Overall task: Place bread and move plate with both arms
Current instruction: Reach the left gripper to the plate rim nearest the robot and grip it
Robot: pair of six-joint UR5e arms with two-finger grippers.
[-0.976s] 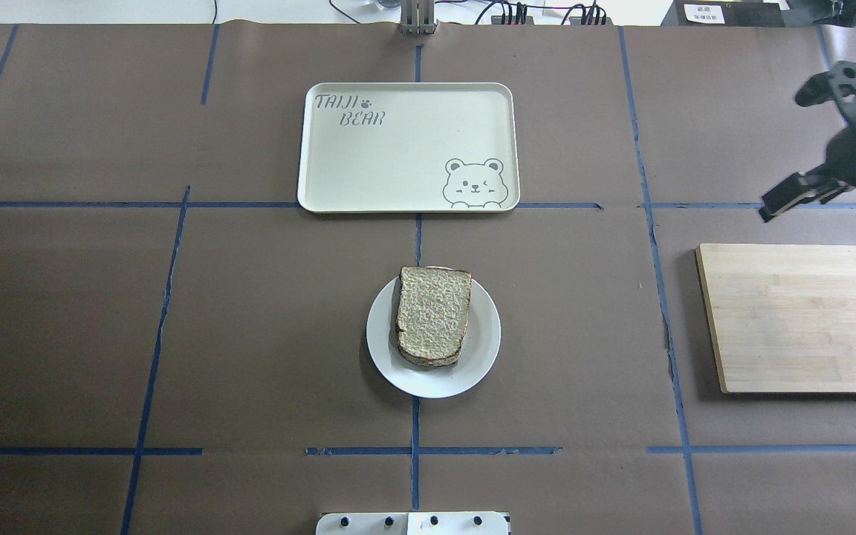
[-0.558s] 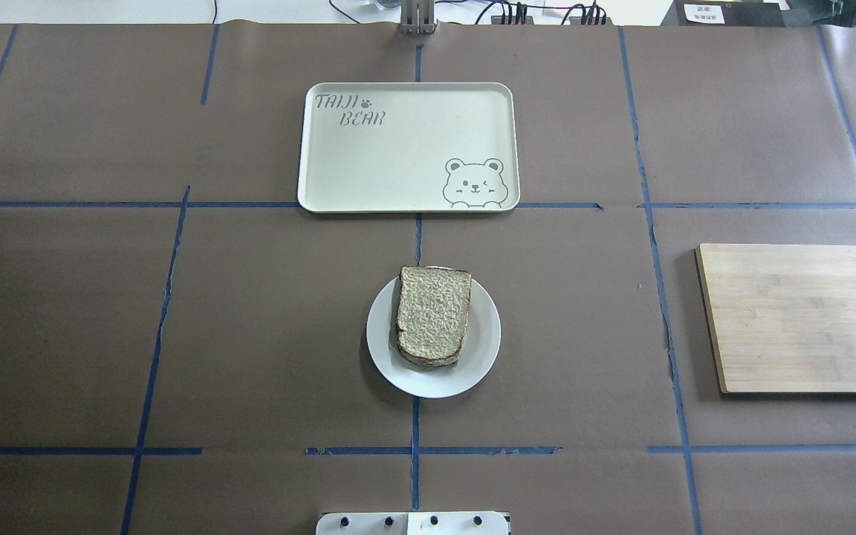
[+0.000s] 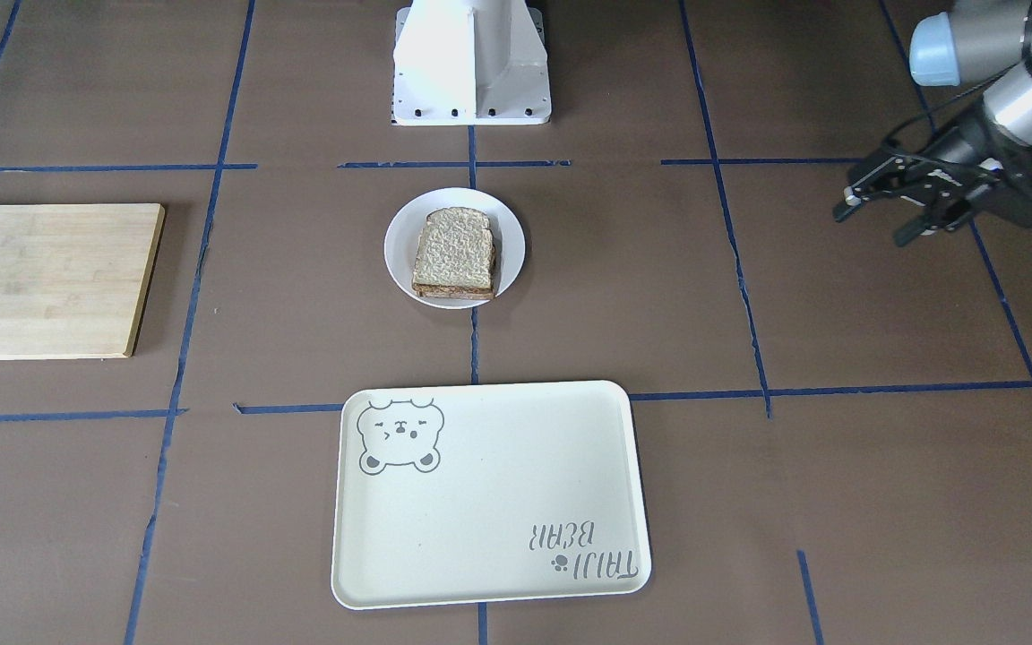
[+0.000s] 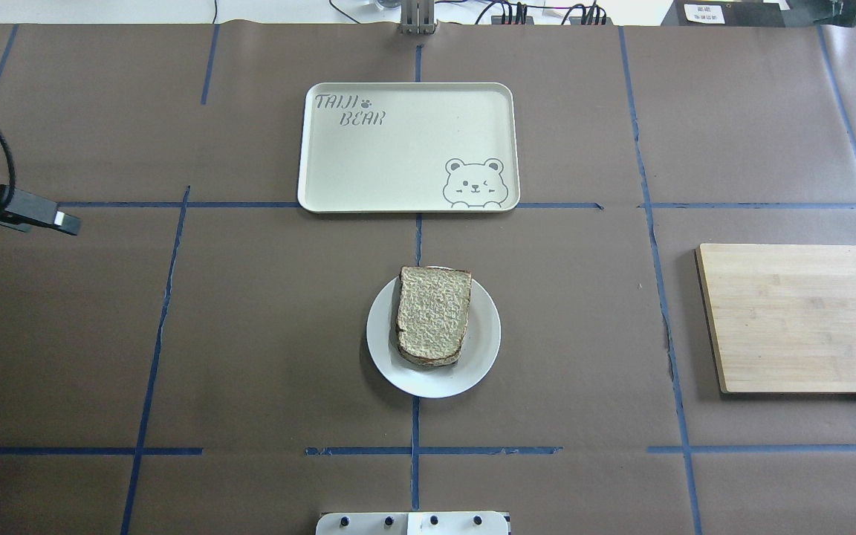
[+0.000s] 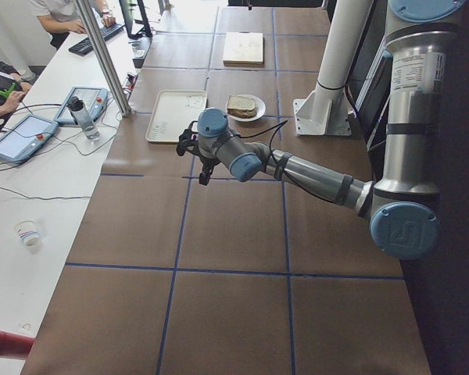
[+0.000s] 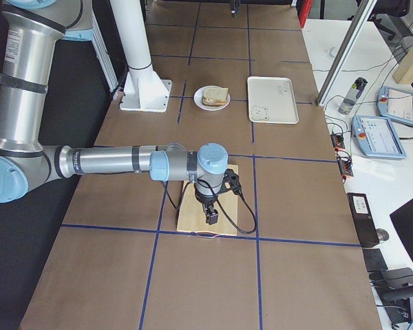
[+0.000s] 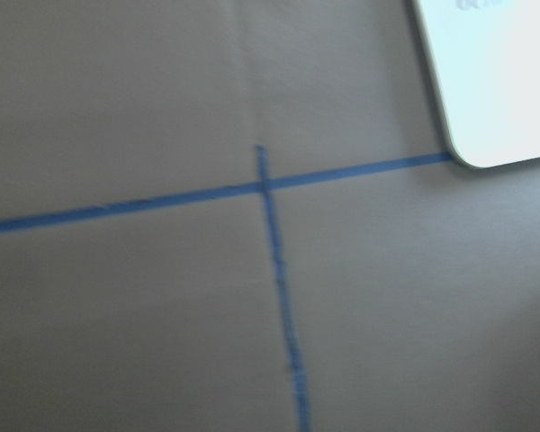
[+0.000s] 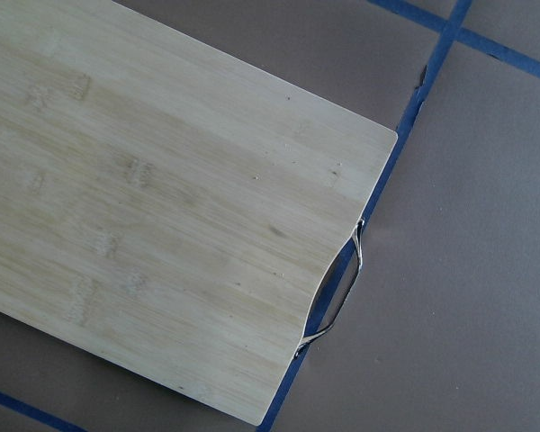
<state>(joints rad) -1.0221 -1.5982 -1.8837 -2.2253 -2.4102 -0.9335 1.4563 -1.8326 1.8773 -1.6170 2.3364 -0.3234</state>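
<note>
The bread [image 4: 434, 316] lies flat on the small white plate [image 4: 484, 353] at the table's middle, also in the front view, bread [image 3: 455, 253] on plate [image 3: 398, 244]. My left gripper [image 3: 876, 222] is open and empty, hovering far to the plate's left. Only one of its fingers [image 4: 45, 215] shows at the overhead view's left edge. My right gripper [image 6: 210, 212] shows only in the right side view, over the wooden board. It is open.
The cream bear tray [image 4: 407, 146] lies beyond the plate; its corner [image 7: 495, 81] shows in the left wrist view. A wooden cutting board [image 4: 803, 318] lies at the right, with a metal handle [image 8: 337, 288]. The white robot base [image 3: 471, 63] stands on the near side of the plate.
The right gripper has left the overhead view at the right edge. The left gripper's finger has come in at the left edge. Bread and plate have not moved.
</note>
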